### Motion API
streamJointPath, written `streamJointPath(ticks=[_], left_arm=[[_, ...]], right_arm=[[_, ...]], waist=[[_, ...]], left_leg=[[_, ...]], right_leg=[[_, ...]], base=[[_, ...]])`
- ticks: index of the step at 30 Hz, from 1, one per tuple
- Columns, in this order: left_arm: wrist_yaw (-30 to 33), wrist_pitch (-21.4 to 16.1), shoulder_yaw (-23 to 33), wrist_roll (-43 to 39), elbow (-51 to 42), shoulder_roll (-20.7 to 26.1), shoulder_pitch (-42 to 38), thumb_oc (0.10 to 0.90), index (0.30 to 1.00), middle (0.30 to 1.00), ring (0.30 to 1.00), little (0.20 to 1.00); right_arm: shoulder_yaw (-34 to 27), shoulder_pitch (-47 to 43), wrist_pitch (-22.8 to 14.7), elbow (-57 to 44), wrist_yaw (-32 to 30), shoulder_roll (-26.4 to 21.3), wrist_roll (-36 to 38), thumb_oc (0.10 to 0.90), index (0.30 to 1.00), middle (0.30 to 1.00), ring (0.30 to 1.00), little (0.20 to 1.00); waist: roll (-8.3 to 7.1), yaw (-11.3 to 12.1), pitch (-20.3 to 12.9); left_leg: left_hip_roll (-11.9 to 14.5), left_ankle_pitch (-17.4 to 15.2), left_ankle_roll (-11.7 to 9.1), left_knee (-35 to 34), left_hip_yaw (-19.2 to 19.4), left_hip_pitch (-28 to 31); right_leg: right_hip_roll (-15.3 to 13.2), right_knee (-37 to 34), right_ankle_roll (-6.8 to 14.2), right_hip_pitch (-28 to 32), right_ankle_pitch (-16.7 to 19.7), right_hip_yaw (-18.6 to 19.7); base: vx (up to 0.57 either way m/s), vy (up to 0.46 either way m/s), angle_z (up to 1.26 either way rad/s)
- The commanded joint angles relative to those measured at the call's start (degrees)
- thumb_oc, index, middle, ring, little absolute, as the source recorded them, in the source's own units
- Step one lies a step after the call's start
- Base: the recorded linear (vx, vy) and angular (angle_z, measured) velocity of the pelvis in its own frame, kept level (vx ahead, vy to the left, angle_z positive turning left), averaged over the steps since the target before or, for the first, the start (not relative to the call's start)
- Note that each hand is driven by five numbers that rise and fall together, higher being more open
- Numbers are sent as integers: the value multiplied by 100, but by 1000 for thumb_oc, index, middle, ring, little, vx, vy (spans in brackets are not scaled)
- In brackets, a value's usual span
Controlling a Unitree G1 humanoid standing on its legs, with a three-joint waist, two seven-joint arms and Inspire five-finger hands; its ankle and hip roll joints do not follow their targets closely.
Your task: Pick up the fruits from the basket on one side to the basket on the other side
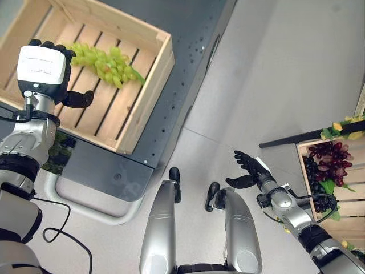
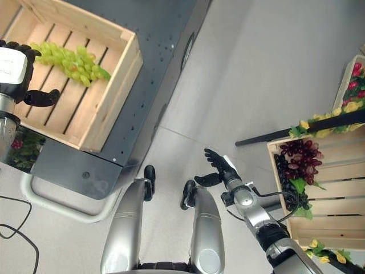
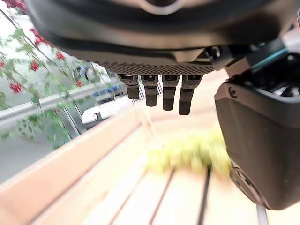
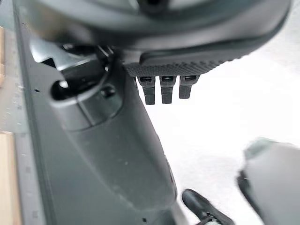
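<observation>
A bunch of green grapes (image 1: 108, 64) lies on the slats of the wooden crate (image 1: 149, 91) at upper left, and shows again as the green grapes (image 3: 187, 151) past my left fingers. My left hand (image 1: 43, 71) hovers over the crate's left part, just beside the bunch, open and holding nothing. My right hand (image 1: 248, 169) hangs open over the floor at lower right, empty. To its right stands a second wooden crate (image 1: 305, 162) holding dark purple grapes (image 1: 328, 158) and leaves.
The left crate rests on a dark grey table (image 1: 177, 85) with a rounded tube frame (image 1: 85, 211) below. A dark bar (image 1: 296, 137) lies above the right crate. Pale floor (image 1: 274, 74) spreads between the two crates.
</observation>
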Motion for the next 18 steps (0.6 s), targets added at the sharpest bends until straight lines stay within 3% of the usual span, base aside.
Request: streamJointPath(ticks=[1, 3, 7, 18], left_arm=[[59, 275, 184, 243, 137, 662, -612, 800, 900, 900, 900, 900], [110, 358, 121, 246, 160, 679, -623, 800, 900, 900, 900, 900], [799, 732, 76, 186, 234, 706, -751, 800, 900, 900, 900, 900], [2028, 1264, 134, 348, 284, 541, -1417, 800, 900, 900, 900, 900]], right_arm=[[-198, 47, -288, -444, 49, -338, 74, 800, 900, 900, 900, 900], [-204, -5, -322, -380, 66, -382, 117, 800, 900, 900, 900, 900], [-228, -34, -384, -311, 64, -444, 208, 800, 900, 900, 900, 900], [-176, 184, -560, -327, 114, -159, 223, 800, 900, 900, 900, 900]], waist=[[26, -37, -74], [20, -39, -74], [-6, -53, -74], [-233, -68, -74]], left_leg=[[-36, -997, 24, -177, 263, 793], [-30, -994, 14, -135, 261, 697], [-22, -1044, 27, -10, 287, 561], [23, -1139, 91, 133, 246, 414]], right_leg=[[167, -356, -76, 303, 265, -86], [172, -334, -72, 215, 282, -92], [173, -268, -97, 105, 264, -129], [211, -164, -56, -30, 326, -181]], base=[[-31, 2, 2], [-16, 4, 2], [-13, 24, -2], [2, -1, 2]])
